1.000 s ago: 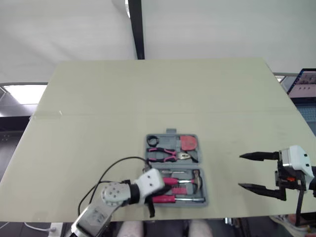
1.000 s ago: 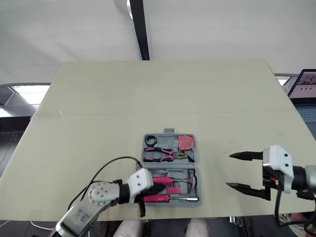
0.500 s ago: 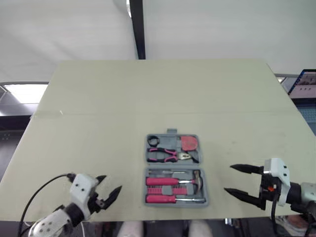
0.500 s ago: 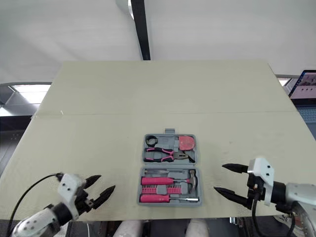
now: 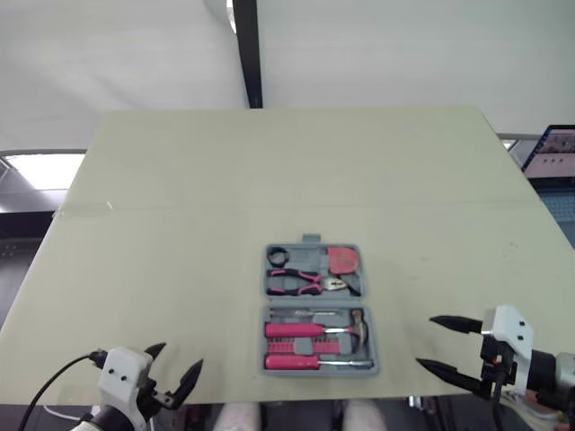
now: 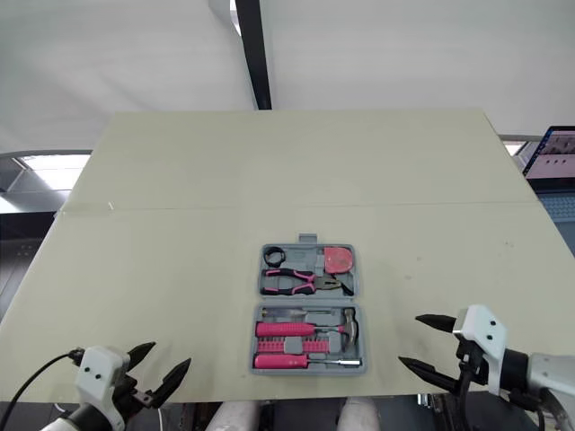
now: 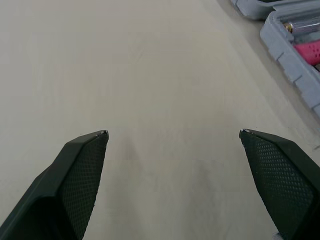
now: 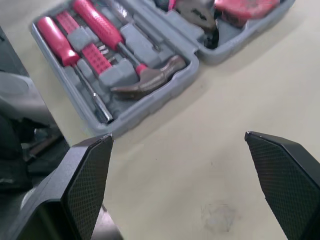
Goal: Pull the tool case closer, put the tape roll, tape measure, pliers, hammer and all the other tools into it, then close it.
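The grey tool case lies open flat near the table's front edge. Its far half holds a black tape roll, a red tape measure and pink-handled pliers. Its near half holds a hammer and pink screwdrivers. My left gripper is open and empty at the front left edge, well left of the case; a corner of the case shows beyond its fingers. My right gripper is open and empty just right of the case, facing the hammer.
The beige table stretches far behind the case. A laptop screen stands off the table's right side. A black post rises behind the far edge. A black cable trails from my left wrist.
My left gripper has left the case's near half, opened and drawn back to the front left edge. My right gripper has dropped closer to the front edge. The case has not moved.
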